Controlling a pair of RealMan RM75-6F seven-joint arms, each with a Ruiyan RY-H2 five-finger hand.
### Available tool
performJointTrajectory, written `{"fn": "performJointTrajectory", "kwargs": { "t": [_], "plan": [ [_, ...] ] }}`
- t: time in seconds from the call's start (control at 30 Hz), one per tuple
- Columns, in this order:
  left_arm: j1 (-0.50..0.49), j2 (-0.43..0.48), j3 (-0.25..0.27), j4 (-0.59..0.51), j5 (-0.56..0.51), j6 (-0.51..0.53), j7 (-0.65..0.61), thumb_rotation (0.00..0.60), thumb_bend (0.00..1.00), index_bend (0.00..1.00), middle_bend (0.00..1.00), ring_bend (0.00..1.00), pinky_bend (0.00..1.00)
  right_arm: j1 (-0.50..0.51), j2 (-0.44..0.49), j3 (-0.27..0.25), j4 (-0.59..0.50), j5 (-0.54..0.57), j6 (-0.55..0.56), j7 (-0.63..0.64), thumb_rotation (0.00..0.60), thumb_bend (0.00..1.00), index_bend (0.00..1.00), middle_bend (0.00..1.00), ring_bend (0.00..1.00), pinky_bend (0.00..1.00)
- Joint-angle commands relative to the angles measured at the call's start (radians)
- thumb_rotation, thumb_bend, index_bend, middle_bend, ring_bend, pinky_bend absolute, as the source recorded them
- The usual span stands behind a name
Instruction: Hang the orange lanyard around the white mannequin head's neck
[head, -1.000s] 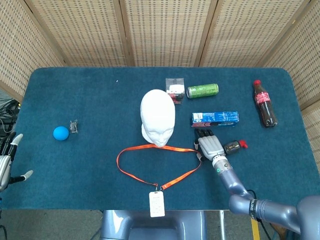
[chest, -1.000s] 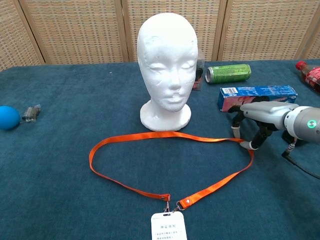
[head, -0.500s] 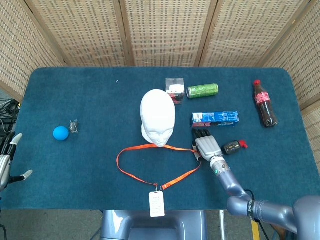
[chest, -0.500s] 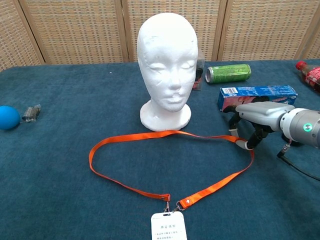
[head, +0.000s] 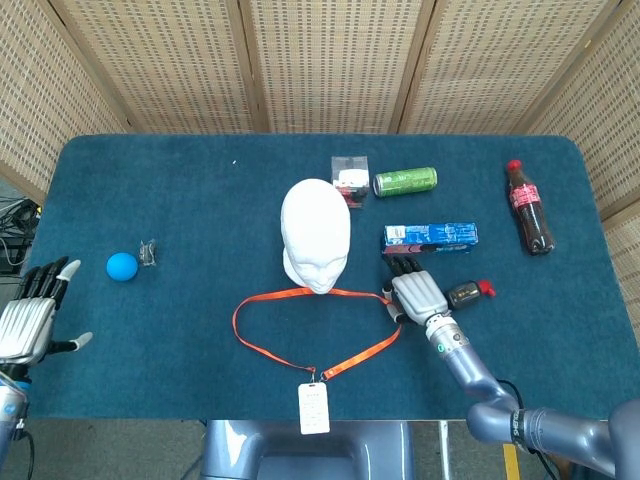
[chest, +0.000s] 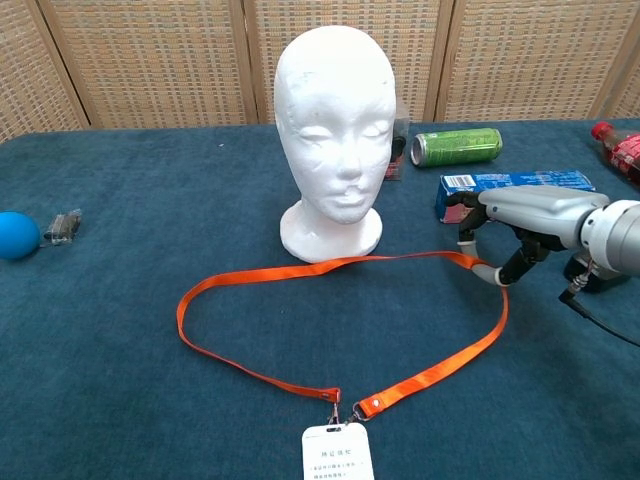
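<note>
The white mannequin head (head: 316, 235) (chest: 335, 130) stands upright mid-table, facing me. In front of it the orange lanyard (head: 268, 297) (chest: 260, 274) lies in a wide loop, and its white badge (head: 314, 408) (chest: 337, 455) hangs at the near table edge. My right hand (head: 415, 292) (chest: 512, 222) is at the loop's right end and pinches the strap, which is raised a little off the cloth there. Over the table's left edge, my left hand (head: 30, 320) is held with fingers spread and holds nothing.
Behind my right hand lies a blue toothpaste box (head: 430, 236), with a small black and red object (head: 468, 294) beside it. A green can (head: 405, 181), a small clear box (head: 350, 175) and a cola bottle (head: 530, 208) lie further back. A blue ball (head: 121, 266) and a clip (head: 149, 254) sit at left.
My right hand has closed on the loop's right end and lifted it slightly, drawing it toward the toothpaste box. My left hand has moved further into view with fingers spread.
</note>
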Motion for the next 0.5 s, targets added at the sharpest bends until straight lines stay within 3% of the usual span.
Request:
{"fn": "performJointTrajectory", "kwargs": {
  "t": [0.03, 0.1, 0.17, 0.5],
  "plan": [
    [-0.112, -0.051, -0.053, 0.014, 0.013, -0.122, -0.106, 0.600, 0.02, 0.12, 0.00, 0.00, 0.00, -0.013, 0.029, 0.002, -0.042, -0.022, 0.014, 0.023, 0.600, 0.69, 0.72, 0.00, 0.00, 0.00],
    [-0.160, -0.094, -0.072, 0.068, 0.041, -0.160, -0.202, 0.600, 0.09, 0.24, 0.00, 0.00, 0.00, -0.017, 0.037, 0.005, -0.058, -0.028, 0.020, 0.027, 0.600, 0.69, 0.72, 0.00, 0.00, 0.00],
    [-0.227, -0.156, -0.083, 0.150, 0.054, -0.225, -0.244, 0.600, 0.13, 0.28, 0.00, 0.00, 0.00, -0.018, 0.047, 0.007, -0.072, -0.031, 0.027, 0.020, 0.600, 0.69, 0.72, 0.00, 0.00, 0.00],
    [-0.401, -0.330, -0.072, 0.363, 0.053, -0.420, -0.286, 0.600, 0.24, 0.36, 0.00, 0.00, 0.00, -0.024, 0.063, 0.009, -0.099, -0.036, 0.030, 0.018, 0.600, 0.69, 0.72, 0.00, 0.00, 0.00]
  ]
}}
